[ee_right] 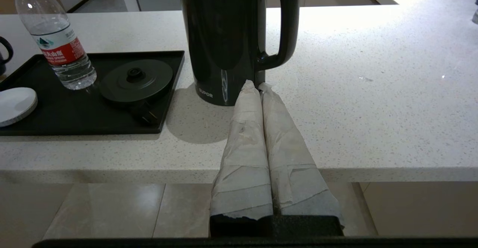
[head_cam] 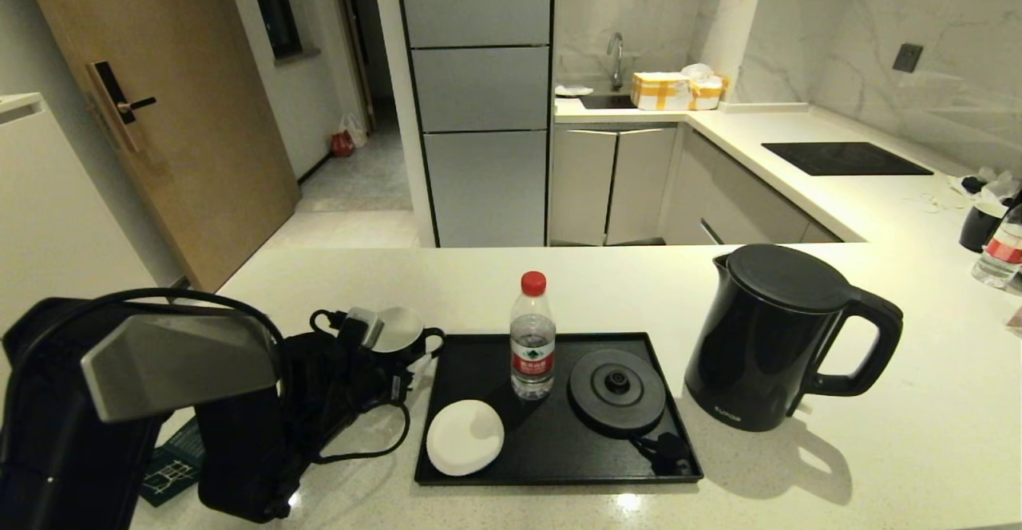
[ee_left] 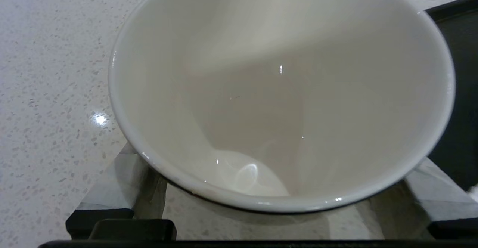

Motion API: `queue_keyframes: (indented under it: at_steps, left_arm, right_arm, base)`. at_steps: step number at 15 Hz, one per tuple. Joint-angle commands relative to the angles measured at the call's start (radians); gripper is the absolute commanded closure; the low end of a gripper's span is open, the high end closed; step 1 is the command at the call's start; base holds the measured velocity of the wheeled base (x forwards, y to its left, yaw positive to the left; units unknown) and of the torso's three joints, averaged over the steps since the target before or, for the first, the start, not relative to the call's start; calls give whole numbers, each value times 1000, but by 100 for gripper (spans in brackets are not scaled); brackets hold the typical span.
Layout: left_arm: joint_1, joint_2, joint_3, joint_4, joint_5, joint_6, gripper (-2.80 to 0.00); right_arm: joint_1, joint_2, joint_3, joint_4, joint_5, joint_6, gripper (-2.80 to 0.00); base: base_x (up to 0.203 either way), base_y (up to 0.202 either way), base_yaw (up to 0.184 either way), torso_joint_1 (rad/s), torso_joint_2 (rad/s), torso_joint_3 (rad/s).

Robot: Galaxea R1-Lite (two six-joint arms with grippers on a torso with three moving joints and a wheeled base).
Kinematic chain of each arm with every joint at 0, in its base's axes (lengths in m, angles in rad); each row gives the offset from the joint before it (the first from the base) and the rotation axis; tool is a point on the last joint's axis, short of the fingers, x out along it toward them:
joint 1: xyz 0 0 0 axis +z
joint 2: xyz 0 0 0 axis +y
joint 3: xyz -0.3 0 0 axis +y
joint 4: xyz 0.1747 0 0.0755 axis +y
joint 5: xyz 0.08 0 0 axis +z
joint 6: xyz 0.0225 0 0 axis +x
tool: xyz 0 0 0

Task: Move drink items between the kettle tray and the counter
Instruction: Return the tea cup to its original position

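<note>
While the left arm fills the near-left corner of the head view, its left end effector (head_cam: 382,330) sits low over the counter (head_cam: 878,434) just left of the tray (head_cam: 551,442), and it's wrapped around the mug (head_cam: 403,334). From the left wrist camera the mug's white inside (ee_left: 280,91) fills almost everything, with one taped finger (ee_left: 112,188) on either side of it, spread wide around the cup. Whether they actually press on its walls, I can't tell, and I can't tell either whether the mug rests on the counter or hangs just above it. It stands upright, handle pointing toward the tray, just off the tray's left rim.

Moving right, onto the tray: a white round disc (head_cam: 465,437) lies at its near-left corner, the water bottle (head_cam: 532,337) stands upright near the middle, red cap on, and the round kettle base (head_cam: 616,391) sits at the right end with its plug lying beside it at the tray's near-right corner.

Right again, off the tray: the kettle (head_cam: 770,338) stands on the bare counter just beside the tray's right edge, lid down, handle turned away to the right.

Over on the far right, a second mug (head_cam: 980,225) and another bottle (head_cam: 1000,252) stand by the frame edge.

And the right end effector (ee_right: 257,85) is parked high near the counter's front edge, taped fingers pressed together, holding nothing.
</note>
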Motion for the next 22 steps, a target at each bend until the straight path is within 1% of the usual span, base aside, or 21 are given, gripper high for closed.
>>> queue_keyframes:
  at_steps: [1, 3, 6, 8, 10, 14, 17, 22]
  left_arm:
    - [-5, -31, 13, -12, 0, -1, 0]
    - [-14, -48, 30, -12, 0, -3, 0]
    - [-45, -86, 65, -12, 0, -24, 0]
    - [-89, -131, 102, -12, 0, -48, 0]
    - [-162, -161, 166, -12, 4, -55, 0]
    - [-251, -170, 230, -12, 9, -62, 0]
    - [-279, -164, 258, -12, 9, -73, 0]
    - [-290, -113, 250, -12, 9, -75, 0]
  right_arm:
    - [0, 0, 2, 0, 0, 0, 0]
    - [0, 2, 2, 0, 0, 0, 0]
    - [0, 2, 2, 0, 0, 0, 0]
    - [0, 1, 2, 0, 0, 0, 0]
    - [0, 2, 2, 0, 0, 0, 0]
    - [0, 2, 2, 0, 1, 0, 0]
    - [0, 1, 2, 0, 0, 0, 0]
    - [0, 2, 2, 0, 0, 0, 0]
  base:
    - [0, 0, 0, 0, 0, 0]
    - [0, 0, 0, 0, 0, 0]
    - [0, 0, 0, 0, 0, 0]
    - [0, 0, 0, 0, 0, 0]
    - [0, 0, 0, 0, 0, 0]
    - [0, 0, 0, 0, 0, 0]
    - [0, 0, 0, 0, 0, 0]
    - [0, 0, 0, 0, 0, 0]
